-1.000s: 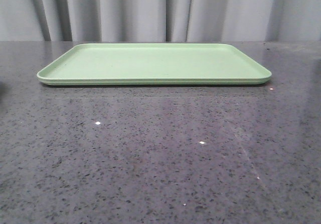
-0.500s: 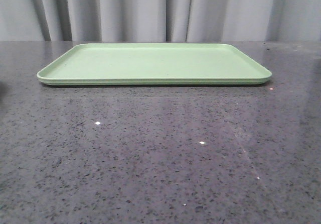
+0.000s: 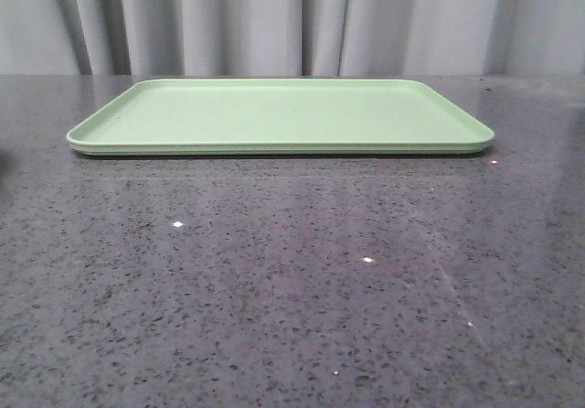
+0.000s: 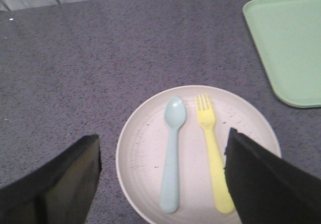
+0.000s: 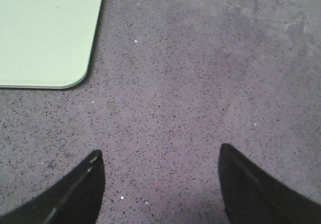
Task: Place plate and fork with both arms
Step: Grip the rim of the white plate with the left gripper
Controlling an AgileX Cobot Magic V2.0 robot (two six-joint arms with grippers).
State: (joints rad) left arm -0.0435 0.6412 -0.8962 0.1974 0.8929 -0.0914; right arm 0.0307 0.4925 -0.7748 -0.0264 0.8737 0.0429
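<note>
Nothing has moved in the front view since the earlier frames: the green tray [image 3: 280, 115] lies flat toward the far edge of the dark speckled counter [image 3: 292, 289], in the same spot and at the same angle, and neither arm shows there, then or now

The left wrist view looks down on the plate [image 4: 145, 148], which sits on the counter just beside a rounded corner of the tray [image 4: 291, 43], apart from it. On the plate lie the fork [image 4: 213, 158] and a pale blue spoon [image 4: 171, 153], side by side and roughly parallel, not touching, tines and bowl both pointing toward the far edge of the counter. The left gripper [image 4: 160, 184] hovers over the plate with its fingers [image 4: 65, 184] spread wide, one to each side, gripping nothing

The right gripper [image 5: 160, 184] hangs over bare counter near another corner of the tray [image 5: 45, 33], its fingers [image 5: 251, 184] likewise spread wide and empty
</note>
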